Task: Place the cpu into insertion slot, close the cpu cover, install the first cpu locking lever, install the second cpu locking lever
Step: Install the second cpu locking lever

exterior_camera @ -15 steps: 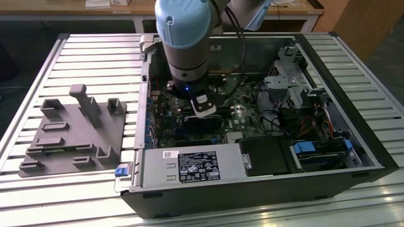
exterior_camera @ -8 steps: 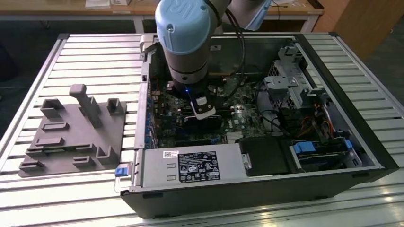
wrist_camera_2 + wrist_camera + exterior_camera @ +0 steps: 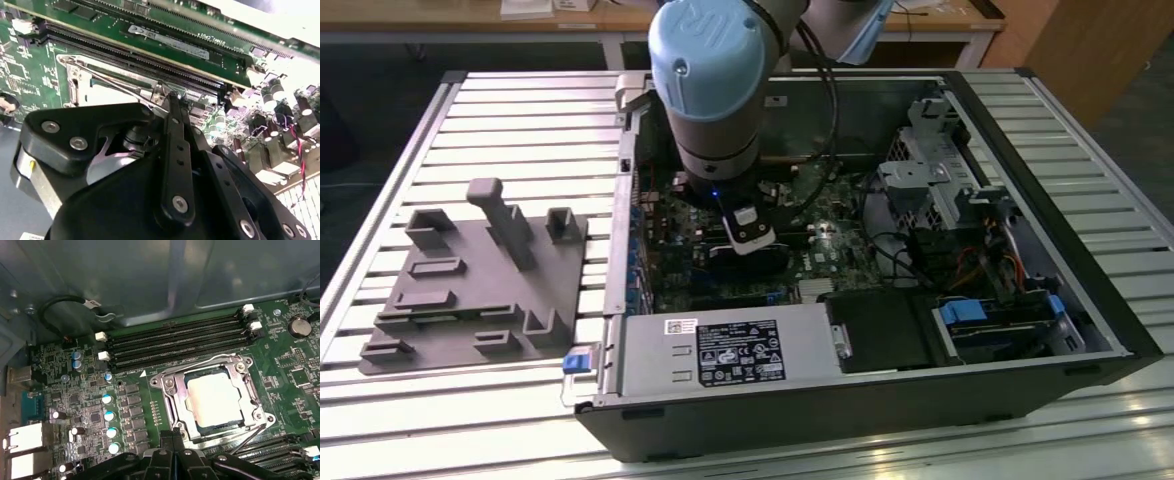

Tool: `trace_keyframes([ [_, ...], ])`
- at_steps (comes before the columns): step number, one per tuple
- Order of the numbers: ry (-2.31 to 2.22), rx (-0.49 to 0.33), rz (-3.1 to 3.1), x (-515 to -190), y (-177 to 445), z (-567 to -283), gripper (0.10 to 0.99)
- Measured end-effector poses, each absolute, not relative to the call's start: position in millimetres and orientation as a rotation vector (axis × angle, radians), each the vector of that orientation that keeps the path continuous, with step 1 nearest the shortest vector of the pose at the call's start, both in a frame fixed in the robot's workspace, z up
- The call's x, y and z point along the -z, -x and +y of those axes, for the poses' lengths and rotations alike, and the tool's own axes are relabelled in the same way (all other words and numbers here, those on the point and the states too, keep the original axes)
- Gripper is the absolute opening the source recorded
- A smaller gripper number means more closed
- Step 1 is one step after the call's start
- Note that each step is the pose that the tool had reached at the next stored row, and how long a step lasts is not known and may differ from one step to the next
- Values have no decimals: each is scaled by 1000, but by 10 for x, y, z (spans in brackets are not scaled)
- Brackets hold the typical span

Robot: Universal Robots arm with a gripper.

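The cpu (image 3: 215, 396) lies flat with its silver-grey top up, seated in the insertion slot on the green board. The cpu cover (image 3: 169, 395), a thin metal frame, lies down around it, and the chip shows through its window. In the second wrist view a thin wire locking lever (image 3: 120, 82) runs along the cover (image 3: 95, 82) up to my fingertips. My gripper (image 3: 170, 99) is shut, its tips right at that lever's end; I cannot tell whether the wire is pinched. In the exterior view the gripper (image 3: 750, 245) reaches down into the open computer case over the board. The shut fingers (image 3: 166, 442) stand at the socket's near edge.
Black memory slots (image 3: 175, 340) run beside the socket, and small capacitors (image 3: 109, 415) stand on its other side. The black-labelled power supply box (image 3: 720, 352) sits at the case's front. A drive cage (image 3: 934, 180) is at the exterior view's right, a grey fixture plate (image 3: 467, 270) at its left.
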State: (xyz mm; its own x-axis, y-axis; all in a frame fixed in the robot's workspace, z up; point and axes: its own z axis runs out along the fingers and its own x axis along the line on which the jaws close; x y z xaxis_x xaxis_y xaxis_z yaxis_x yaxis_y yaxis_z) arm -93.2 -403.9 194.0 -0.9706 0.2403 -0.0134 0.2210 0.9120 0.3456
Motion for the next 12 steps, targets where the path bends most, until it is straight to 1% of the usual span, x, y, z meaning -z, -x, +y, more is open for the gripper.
trace_keyframes([
  [3,-364,-536,3017,-2019,931,-4039,106],
  [7,-364,-536,3017,-2257,930,-4039,106],
  [12,-364,-526,3018,-2435,926,-4039,106],
])
